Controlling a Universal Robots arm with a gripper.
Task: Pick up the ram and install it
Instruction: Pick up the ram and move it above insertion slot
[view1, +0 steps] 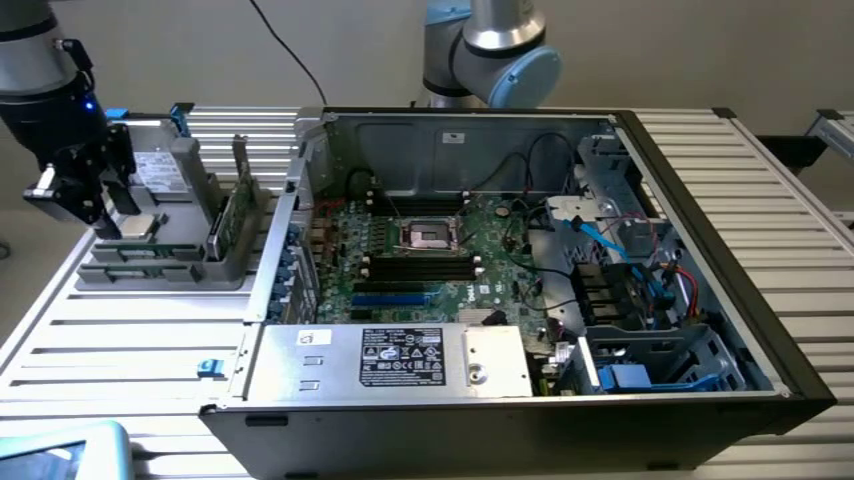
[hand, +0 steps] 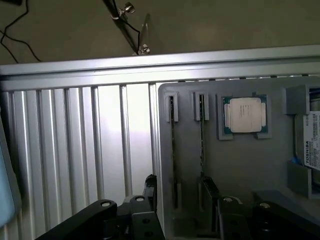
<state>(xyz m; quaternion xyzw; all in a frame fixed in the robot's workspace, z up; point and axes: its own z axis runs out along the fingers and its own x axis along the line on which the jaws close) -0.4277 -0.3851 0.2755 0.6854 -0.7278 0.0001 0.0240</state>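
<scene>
Two rams stand on edge in narrow slots of a grey parts holder (hand: 190, 165); in the wrist view they are thin dark-green strips, one (hand: 172, 155) beside the other (hand: 201, 145). My gripper (hand: 180, 200) hovers above the holder, open, its black fingers (hand: 150, 185) on either side of the first ram's slot and holding nothing. In the exterior view the gripper (view1: 107, 215) hangs over the holder's (view1: 160, 270) end at the exterior view's left. The open computer case (view1: 534, 260) holds the motherboard, whose dark memory slots (view1: 420, 265) lie above and below the processor socket (view1: 430, 235).
The holder also carries a square silver processor (hand: 245, 115) and a labelled drive (hand: 311, 145). An upright green card (view1: 234, 215) stands in the holder at its end nearest the case wall. A second robot arm (view1: 487, 50) stands behind the case. Everything rests on a slatted metal table (view1: 107, 340).
</scene>
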